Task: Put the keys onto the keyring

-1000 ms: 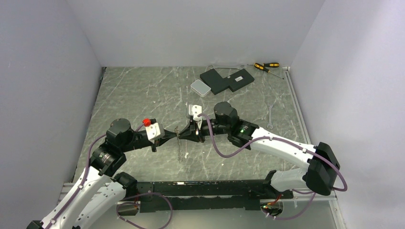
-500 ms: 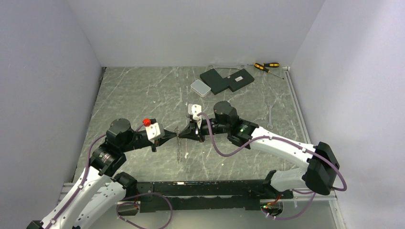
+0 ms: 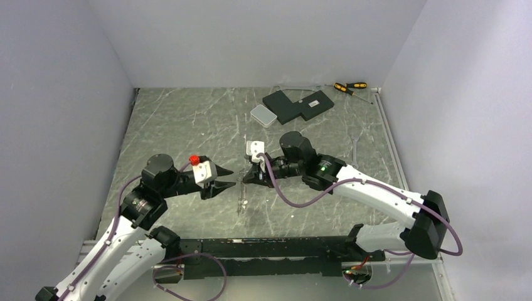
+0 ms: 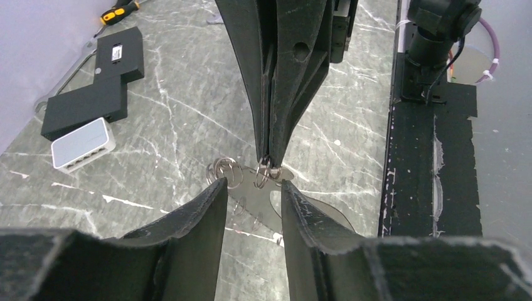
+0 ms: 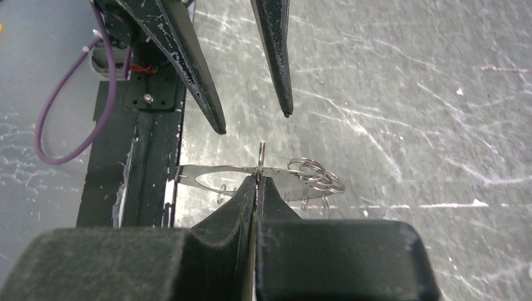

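The right gripper (image 3: 244, 180) is pinched fully closed, and its fingertips have hold of the keyring (image 3: 240, 197), a thin silvery loop hanging from them above the marbled table (image 3: 175, 125). It is well apart from the small white box (image 3: 263, 115), on the side nearer the arm bases. In the right wrist view the loop runs crosswise just past the closed tips, and one small ring stands upright between them. A cluster of small rings (image 5: 310, 170) sits on the loop to one side of the grip. A few tiny silvery bits dangling from its lower edge may be the keys (image 5: 304, 202), though they are too small to tell for certain. The left gripper (image 3: 233, 178) is partly open and holds nothing. It points at the keyring from the opposite side to the right gripper, its two fingertips near the loop but apart from it. It is also on the arm-base side of the white box, and further left. A black L-shaped block (image 3: 298, 105) lies just beside the white box, towards the back wall. A thin wrench (image 3: 355, 152) lies to the right of the box, near the table's right edge.
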Tool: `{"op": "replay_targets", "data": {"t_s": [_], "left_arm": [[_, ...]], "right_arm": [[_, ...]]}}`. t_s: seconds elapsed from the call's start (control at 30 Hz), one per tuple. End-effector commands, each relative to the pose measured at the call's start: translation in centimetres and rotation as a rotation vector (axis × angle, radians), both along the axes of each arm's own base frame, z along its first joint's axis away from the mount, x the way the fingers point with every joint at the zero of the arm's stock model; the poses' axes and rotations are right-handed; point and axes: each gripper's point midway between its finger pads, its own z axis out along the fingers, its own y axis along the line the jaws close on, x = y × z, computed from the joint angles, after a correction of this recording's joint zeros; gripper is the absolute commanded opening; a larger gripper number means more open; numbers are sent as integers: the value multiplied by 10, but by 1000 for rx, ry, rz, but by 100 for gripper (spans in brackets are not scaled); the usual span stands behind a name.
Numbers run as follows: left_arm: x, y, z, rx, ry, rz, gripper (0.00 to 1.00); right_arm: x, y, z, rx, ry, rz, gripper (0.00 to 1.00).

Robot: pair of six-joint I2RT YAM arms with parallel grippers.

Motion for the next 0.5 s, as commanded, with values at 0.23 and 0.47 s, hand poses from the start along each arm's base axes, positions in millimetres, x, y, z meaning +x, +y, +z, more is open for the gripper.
{"op": "replay_targets", "data": {"t_s": [0.23, 0.47], "left_arm": [[-7, -22, 11, -34, 55, -154, 32], [-2, -30, 20, -24, 87, -178, 28]], "right_arm": [[1, -18, 36, -87, -89, -42, 0], [-2, -21, 25, -162, -77, -46, 0]]}}
